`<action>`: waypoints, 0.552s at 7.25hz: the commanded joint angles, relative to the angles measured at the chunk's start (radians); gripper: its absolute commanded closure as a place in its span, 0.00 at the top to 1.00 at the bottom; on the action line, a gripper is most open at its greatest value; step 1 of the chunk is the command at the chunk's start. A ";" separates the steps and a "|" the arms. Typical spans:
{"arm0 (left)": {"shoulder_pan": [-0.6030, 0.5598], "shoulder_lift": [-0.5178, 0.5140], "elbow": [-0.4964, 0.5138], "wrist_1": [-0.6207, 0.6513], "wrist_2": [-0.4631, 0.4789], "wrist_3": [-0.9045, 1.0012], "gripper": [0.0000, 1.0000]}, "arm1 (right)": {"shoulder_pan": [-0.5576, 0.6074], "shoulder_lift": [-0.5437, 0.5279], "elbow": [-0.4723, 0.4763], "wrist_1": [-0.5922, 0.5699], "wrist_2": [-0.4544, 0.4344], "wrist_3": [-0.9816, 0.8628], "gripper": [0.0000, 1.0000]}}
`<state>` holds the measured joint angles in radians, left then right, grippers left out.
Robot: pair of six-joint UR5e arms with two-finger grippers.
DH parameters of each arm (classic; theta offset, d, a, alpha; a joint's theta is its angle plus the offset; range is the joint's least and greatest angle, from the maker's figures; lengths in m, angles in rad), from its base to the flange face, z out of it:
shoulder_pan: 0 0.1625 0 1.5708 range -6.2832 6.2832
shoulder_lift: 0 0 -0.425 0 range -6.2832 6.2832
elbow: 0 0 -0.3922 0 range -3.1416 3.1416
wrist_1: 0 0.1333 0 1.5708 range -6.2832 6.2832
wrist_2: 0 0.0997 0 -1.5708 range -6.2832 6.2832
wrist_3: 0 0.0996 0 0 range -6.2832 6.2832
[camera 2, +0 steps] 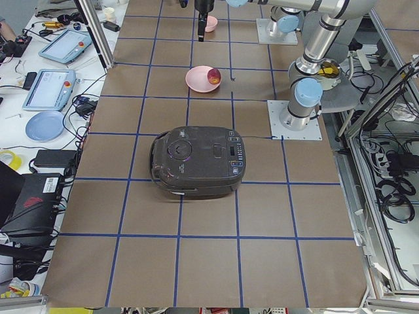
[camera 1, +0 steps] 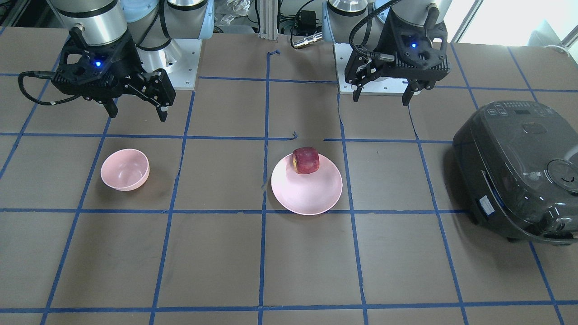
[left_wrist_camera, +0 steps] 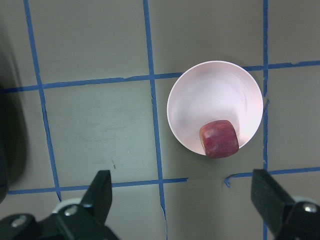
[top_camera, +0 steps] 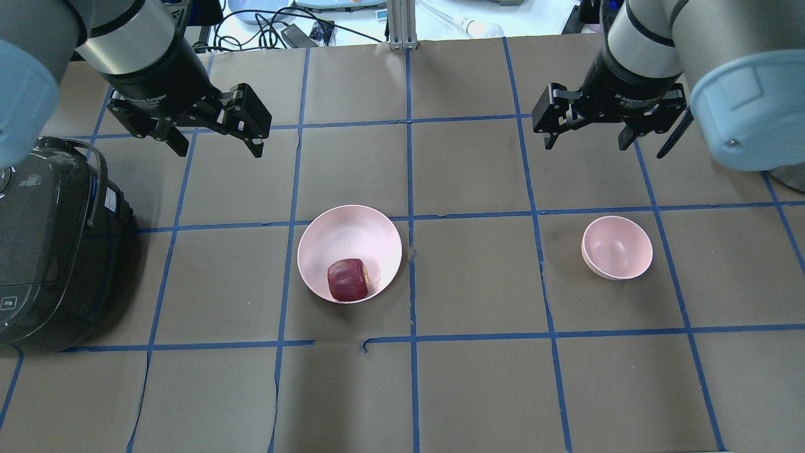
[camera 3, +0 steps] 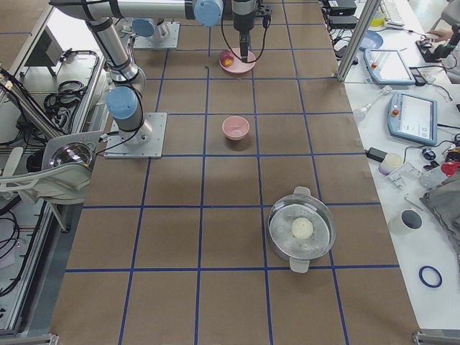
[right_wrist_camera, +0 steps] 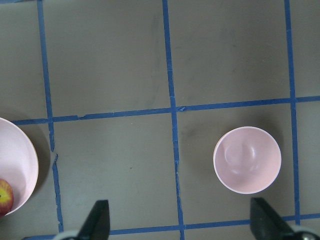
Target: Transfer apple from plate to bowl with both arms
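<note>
1. We log the apple (top_camera: 347, 279) at the rim of the plate (top_camera: 339, 233), below the left gripper (top_camera: 217, 148) and ahead of it. Its fingers are spread and empty.
2. The right gripper (top_camera: 586, 135) is likewise spread, with the bowl (top_camera: 616, 246) below and ahead.
3. We judge the apple firm, light and smooth-skinned, so we'd pinch across its flatter sides.

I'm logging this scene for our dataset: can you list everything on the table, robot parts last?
plate: one, pale pink, middle of the table
apple: one, dark red, on the plate's robot-side edge
bowl: one, pale pink, empty, on the plate's right
rice cooker: one, dark grey, table's left end
steel pot: one, silver, table's right end, something white inside
left pincer: one, black, open, raised over the table's left half
right pincer: one, black, open, raised over the table's right half
</note>
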<state>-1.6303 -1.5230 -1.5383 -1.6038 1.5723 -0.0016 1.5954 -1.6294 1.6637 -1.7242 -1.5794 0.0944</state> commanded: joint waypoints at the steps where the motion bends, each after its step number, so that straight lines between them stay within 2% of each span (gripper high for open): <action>1: 0.004 -0.003 0.009 -0.027 0.002 -0.005 1.00 | 0.000 0.002 0.007 -0.026 -0.005 -0.008 1.00; 4: 0.004 -0.002 0.007 -0.036 0.003 -0.005 1.00 | 0.000 0.006 0.008 -0.028 -0.007 -0.013 1.00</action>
<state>-1.6270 -1.5255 -1.5299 -1.6340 1.5748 -0.0060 1.5957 -1.6250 1.6715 -1.7509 -1.5878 0.0828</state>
